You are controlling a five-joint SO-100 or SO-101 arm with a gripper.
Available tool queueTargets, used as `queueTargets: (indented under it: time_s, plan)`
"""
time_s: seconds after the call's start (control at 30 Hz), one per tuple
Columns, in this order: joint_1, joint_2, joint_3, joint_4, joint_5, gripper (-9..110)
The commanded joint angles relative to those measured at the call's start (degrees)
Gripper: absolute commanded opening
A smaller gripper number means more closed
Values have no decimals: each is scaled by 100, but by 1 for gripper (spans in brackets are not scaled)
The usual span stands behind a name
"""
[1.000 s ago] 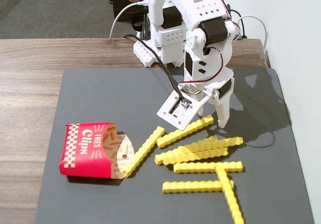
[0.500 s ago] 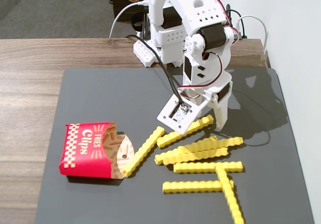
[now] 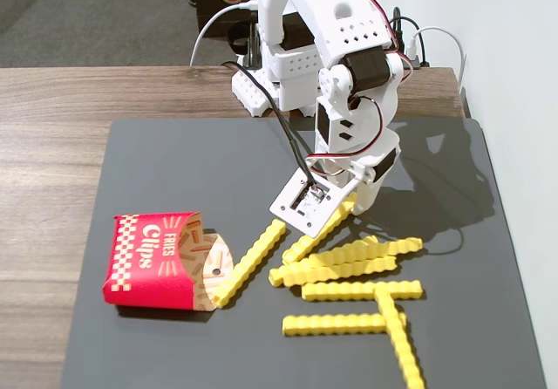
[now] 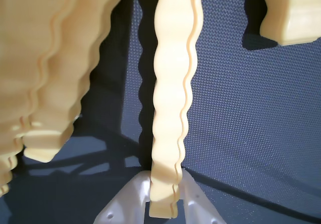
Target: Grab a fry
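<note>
Several yellow crinkle-cut fries lie on the dark mat (image 3: 174, 162). My gripper (image 3: 349, 204) is down at the mat over the upper end of one fry (image 3: 318, 232) that slants toward the lower left. In the wrist view this fry (image 4: 170, 108) runs straight up the frame, and its near end sits between my white fingers (image 4: 125, 204). The jaws stand close on either side of it, so my gripper (image 4: 163, 199) looks shut on the fry. A dark shadow runs along the fry's left side.
The red "Fries Clips" carton (image 3: 153, 258) lies on its side at the left with one fry (image 3: 248, 262) leaning at its mouth. Other fries (image 3: 349, 258) lie in a pile just right of the held one, more (image 3: 362, 290) below. A wall bounds the right side.
</note>
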Motion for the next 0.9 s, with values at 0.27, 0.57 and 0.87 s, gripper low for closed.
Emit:
queueTargets:
  time_s: [0.27,0.57,0.87]
  plan:
    - [70,712,0,642,-483,1]
    - [1063,2180,0,2083,-2619,1]
    - [2786,2575,-650,2426,-5440,1]
